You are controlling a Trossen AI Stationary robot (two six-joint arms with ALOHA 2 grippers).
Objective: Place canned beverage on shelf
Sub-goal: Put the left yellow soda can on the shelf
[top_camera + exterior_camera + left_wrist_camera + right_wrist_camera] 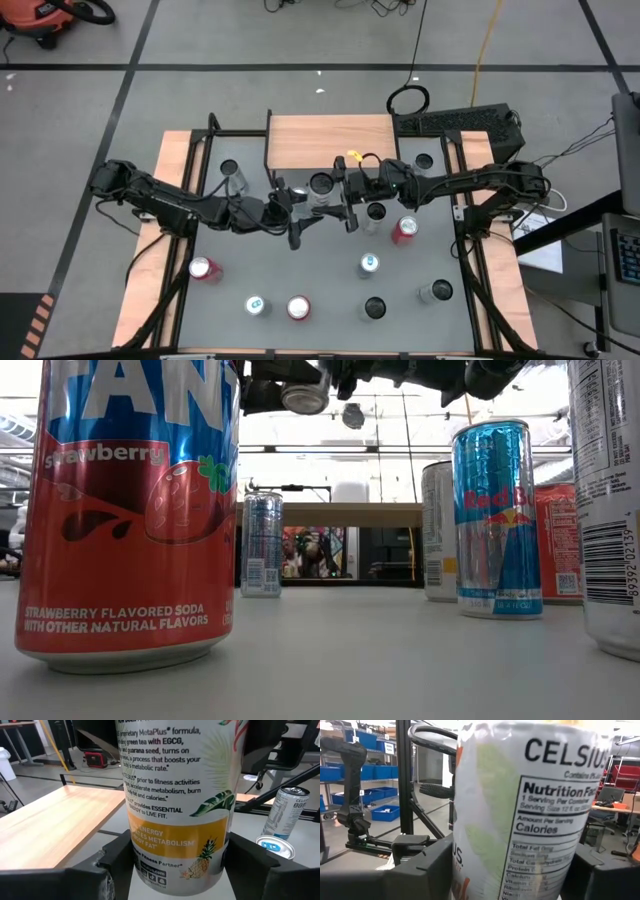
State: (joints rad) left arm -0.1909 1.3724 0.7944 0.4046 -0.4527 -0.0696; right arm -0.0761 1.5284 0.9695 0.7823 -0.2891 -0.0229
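Note:
A white Celsius can [322, 185] hangs upright above the middle of the table, high at the top of the low view [305, 396]. My left gripper [305, 200] comes at it from the table's left and my right gripper [342, 195] from the right. Both are shut on it, and it fills both wrist views [180, 795] [525, 820]. The shelf [330, 140], a light wooden top on black legs, stands just beyond the can at the table's far edge [330, 512]. My left gripper [180, 870] pinches the can's lower side wall [145, 862], at the orange band, between its two fingers. The fingers come level from the table's left. The can stands upright, lifted clear of the table. My right gripper [515, 875] has its two fingers against opposite sides of the can's wall [470, 870], beside the nutrition label. It comes about level from the table's right. No gap shows between the fingers and the can.
Several other cans stand on the grey table: red ones [203, 268] [298, 307] [404, 230], a blue one [368, 263], a silver one [232, 175] near the shelf's left, dark-topped ones [375, 212] [374, 308]. Pale side boards with black rails [150, 250] flank the table.

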